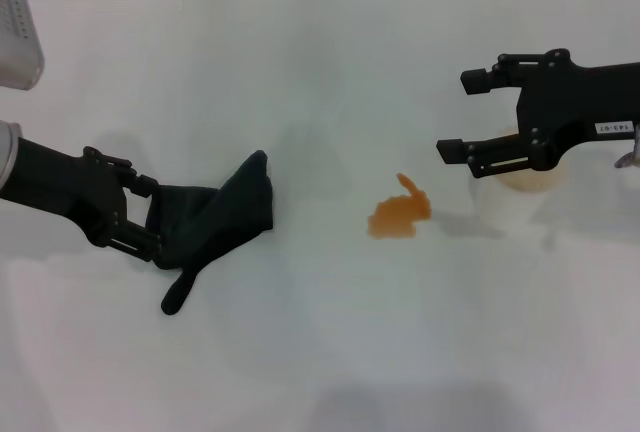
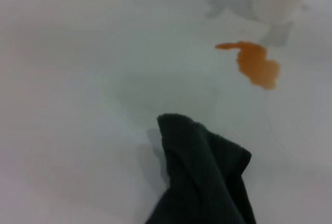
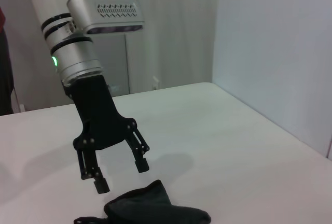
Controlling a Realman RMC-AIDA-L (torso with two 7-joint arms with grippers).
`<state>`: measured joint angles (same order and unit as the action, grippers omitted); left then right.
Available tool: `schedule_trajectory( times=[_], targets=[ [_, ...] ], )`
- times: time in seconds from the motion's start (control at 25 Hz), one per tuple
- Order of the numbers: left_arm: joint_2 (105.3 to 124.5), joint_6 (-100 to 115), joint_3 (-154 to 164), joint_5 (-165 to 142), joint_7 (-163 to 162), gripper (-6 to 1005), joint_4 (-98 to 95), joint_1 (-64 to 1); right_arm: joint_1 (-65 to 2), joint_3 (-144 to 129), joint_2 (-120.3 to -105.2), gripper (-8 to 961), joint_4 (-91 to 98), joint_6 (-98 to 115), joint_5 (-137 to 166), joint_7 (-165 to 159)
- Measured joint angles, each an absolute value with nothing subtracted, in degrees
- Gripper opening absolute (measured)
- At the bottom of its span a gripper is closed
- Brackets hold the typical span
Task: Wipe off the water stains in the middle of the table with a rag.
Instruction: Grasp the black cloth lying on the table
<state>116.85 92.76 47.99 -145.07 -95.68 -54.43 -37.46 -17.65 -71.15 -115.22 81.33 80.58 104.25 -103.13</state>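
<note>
Left pincer sits at the rag's near-left edge, fingers apart. In the right wrist view they hang spread just above the cloth, not clamped on it. Head view makes it look like contact, so actual touch is uncertain.

Rag lies crumpled on the surface, well to the left of the orange stain, narrow tail trailing toward the robot. The stain is an intact orange blotch, no smearing, so by my read no wiping has happened. Left to do: grasp the rag, carry it over to the stain, wipe.

Right pincer hovers on the far side of the stain from the rag, fingers apart, holding nothing, idle.

Hard to make out:
- a pale cup-like thing behind the right pincer, mostly blocked
- left wrist view shows no fingers, only rag, stain and part of the pale cup-like thing
- rag cut off at the frame edge in both wrist views
</note>
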Motion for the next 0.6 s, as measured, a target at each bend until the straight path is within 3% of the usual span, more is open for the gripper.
schedule_trajectory(
  times=[0.6],
  targets=[
    [117.62, 88.37, 48.72, -145.40, -95.37, 846, -54.56, -38.31, -17.54, -71.48, -115.23, 855, 81.39, 80.16, 103.88, -103.04]
  ],
)
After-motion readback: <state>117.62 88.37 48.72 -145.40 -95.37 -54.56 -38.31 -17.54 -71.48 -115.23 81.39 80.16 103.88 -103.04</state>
